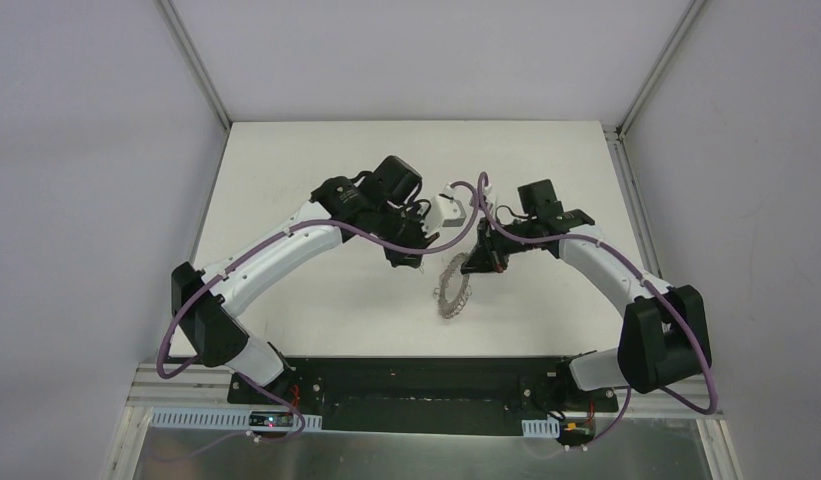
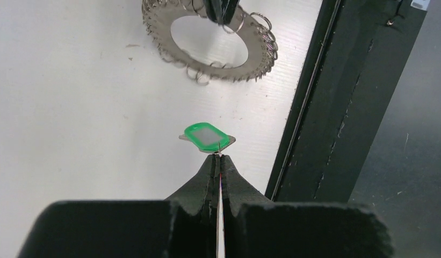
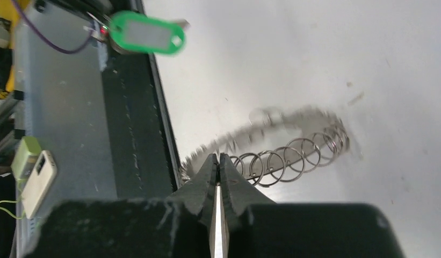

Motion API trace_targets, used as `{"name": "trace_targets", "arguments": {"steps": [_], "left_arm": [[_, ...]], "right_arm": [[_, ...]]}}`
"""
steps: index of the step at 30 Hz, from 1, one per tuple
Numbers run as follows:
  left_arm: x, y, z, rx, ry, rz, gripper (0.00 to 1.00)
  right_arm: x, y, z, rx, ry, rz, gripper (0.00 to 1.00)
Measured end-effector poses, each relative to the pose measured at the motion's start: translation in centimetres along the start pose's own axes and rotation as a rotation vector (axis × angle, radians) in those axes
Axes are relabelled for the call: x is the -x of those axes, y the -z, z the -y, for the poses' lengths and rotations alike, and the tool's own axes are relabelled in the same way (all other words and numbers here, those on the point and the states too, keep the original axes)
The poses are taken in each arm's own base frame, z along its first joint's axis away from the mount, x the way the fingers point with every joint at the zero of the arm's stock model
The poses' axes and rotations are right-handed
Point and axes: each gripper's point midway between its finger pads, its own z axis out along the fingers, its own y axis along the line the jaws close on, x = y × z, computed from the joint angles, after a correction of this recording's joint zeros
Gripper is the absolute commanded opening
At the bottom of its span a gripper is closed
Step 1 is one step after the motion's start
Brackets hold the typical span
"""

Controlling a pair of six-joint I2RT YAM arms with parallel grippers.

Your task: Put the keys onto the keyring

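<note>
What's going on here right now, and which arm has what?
The left hand is shut on the green-headed key, pinching it at its edge. The right hand is shut on the fringed rim of the keyring and holds it tipped up on edge. The key and the ring are apart, so the key is not yet on the ring.

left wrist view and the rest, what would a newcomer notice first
The bright green key stands out most against the white table, pinched at the tip of the shut left gripper. Just beyond it is the keyring, a flat grey ring fringed with small wire loops. The shut right gripper grips it at its edge.
</note>
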Motion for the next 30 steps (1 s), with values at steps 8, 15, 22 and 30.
{"name": "trace_targets", "arguments": {"steps": [8,15,22,30], "left_arm": [[-0.5,0.3,-0.1,0.023,-0.002,-0.007,0.00],[-0.5,0.4,-0.3,0.029,-0.007,-0.008,0.00],[-0.8,0.3,-0.6,0.050,-0.006,-0.018,0.00],[-1.6,0.4,-2.1,0.094,0.032,-0.032,0.00]], "right_arm": [[-6.4,1.4,2.7,-0.156,-0.089,-0.170,0.07],[-9.8,2.6,4.0,-0.235,-0.107,-0.267,0.28],[-11.4,2.9,4.1,-0.245,-0.106,-0.312,0.44],[-12.0,2.9,4.1,-0.251,-0.116,-0.320,0.45]]}}
